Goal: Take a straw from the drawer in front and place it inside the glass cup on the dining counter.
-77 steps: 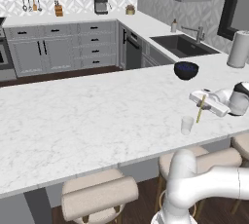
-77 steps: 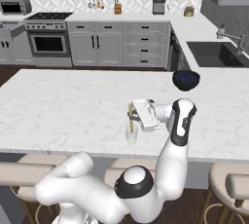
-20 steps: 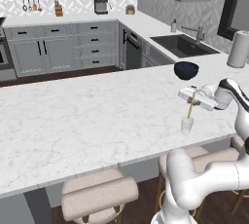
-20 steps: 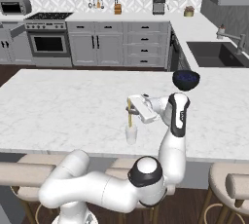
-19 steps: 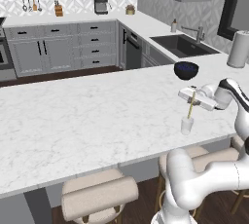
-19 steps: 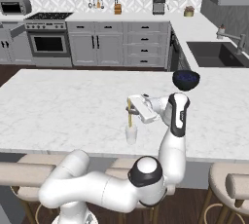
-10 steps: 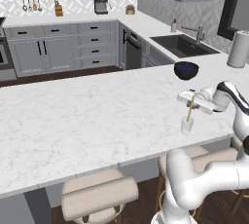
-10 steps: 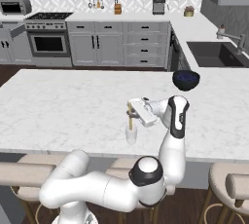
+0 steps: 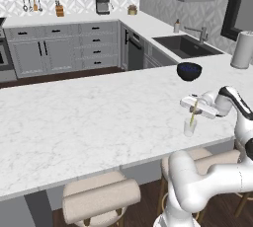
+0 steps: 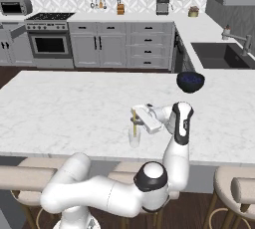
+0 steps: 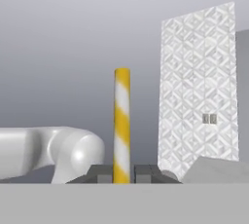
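My gripper (image 9: 191,104) hangs over the dining counter (image 9: 89,117) near its stool-side edge, shut on the straw (image 9: 193,114). The straw is yellow-tan and nearly upright, and its lower end dips into the small clear glass cup (image 9: 189,128) right below the hand. In the right base view the gripper (image 10: 136,112) holds the straw (image 10: 134,122) over the cup (image 10: 134,138) on the counter (image 10: 64,103). The hand view has the striped straw (image 11: 121,121) rising between the two dark fingertips (image 11: 99,173) of the gripper (image 11: 121,175). The drawer is out of view.
A dark blue bowl (image 9: 189,71) (image 10: 190,81) sits on the counter beyond the cup. Padded stools (image 9: 101,199) (image 10: 234,185) line the near edge. A sink (image 9: 185,46) and a paper towel roll (image 9: 241,49) are farther right; grey cabinets and a stove (image 10: 50,44) stand across the room.
The hand has sunk a little with the straw, so its lower end sits deeper in the cup. Several seconds ago the straw hung tilted beside the cup.
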### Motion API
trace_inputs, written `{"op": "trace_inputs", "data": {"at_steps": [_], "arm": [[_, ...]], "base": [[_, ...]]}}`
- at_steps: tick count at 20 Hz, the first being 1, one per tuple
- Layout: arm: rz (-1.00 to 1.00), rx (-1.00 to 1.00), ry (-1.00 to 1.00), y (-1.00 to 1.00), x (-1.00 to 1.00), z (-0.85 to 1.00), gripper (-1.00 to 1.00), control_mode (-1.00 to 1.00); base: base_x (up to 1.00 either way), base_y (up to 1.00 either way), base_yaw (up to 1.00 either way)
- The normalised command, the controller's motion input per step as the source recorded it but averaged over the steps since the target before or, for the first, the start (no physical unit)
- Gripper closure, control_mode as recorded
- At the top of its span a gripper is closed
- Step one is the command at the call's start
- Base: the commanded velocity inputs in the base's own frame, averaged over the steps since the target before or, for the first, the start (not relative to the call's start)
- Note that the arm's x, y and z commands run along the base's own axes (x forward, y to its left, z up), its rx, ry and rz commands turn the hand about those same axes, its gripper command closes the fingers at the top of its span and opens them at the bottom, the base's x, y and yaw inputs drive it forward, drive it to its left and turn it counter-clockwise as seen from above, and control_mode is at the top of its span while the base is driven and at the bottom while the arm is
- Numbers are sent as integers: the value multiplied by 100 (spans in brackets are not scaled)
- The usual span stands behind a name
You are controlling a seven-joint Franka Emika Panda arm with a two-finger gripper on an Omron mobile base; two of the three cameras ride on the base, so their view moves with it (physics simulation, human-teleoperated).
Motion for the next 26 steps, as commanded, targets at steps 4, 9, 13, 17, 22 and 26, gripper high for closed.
{"op": "trace_inputs", "data": {"at_steps": [4,9,13,17,22,26], "arm": [[0,0,0,0,11,-24,100,-100],[0,0,0,0,4,-14,100,-100],[0,0,0,0,0,-15,100,-100],[0,0,2,0,0,-17,100,-100],[0,0,0,0,0,-3,-100,-100],[-2,0,2,0,-1,6,-100,-100]], "base": [[0,0,0],[0,0,0],[0,0,0],[0,0,0],[0,0,0],[0,0,0]]}}
